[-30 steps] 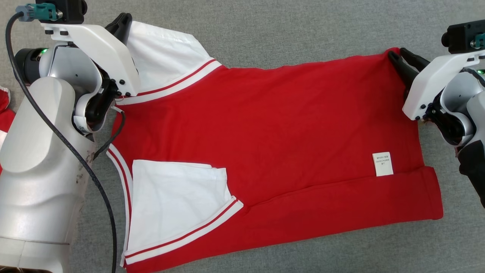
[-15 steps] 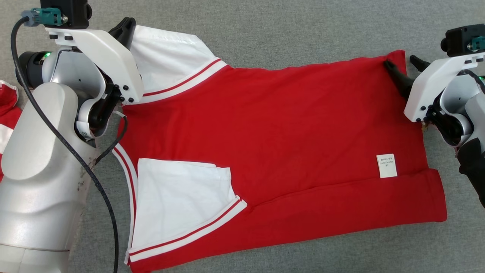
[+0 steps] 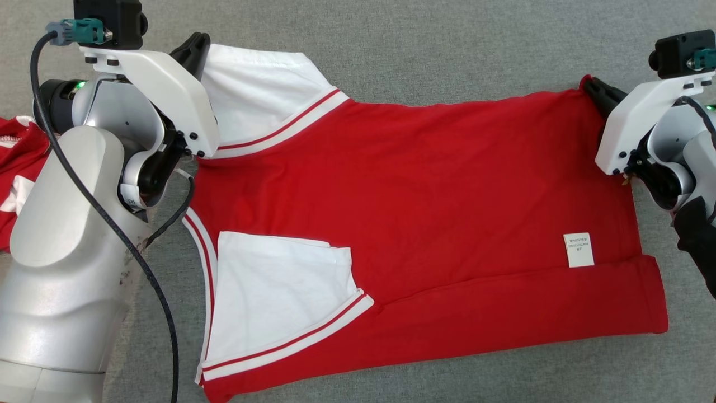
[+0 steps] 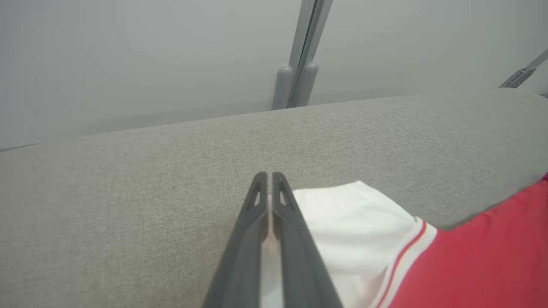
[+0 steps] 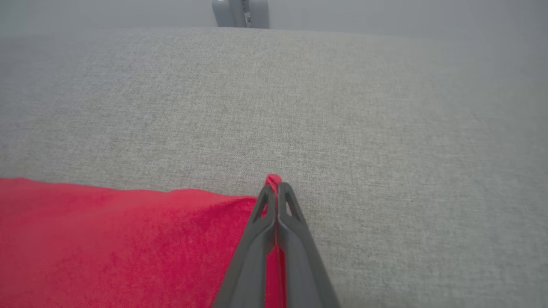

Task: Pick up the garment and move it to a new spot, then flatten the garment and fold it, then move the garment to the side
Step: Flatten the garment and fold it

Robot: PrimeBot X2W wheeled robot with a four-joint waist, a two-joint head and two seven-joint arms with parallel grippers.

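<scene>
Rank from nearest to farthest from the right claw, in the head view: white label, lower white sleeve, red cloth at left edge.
1. white label, below the right claw, right side.
2. lower white sleeve, toward the lower left.
3. red cloth, far left edge.

This looks like a robot test cell in a lab, not a home. The bench [image 4: 128, 192] is padded and covered in plain grey woven cloth, with a red shirt [image 3: 419, 196] spread on it. Beyond the left tool [image 4: 268, 175], past the bench's far edge, stand blank pale wall panels [image 4: 128, 64] joined by a grey metal post [image 4: 299, 72], with a slanted strut [image 4: 520, 77] further right. A similar post base [image 5: 239, 10] stands ahead of the right tool [image 5: 277, 185]. A second red and white garment [image 3: 17, 162] lies left of the left tool.
</scene>
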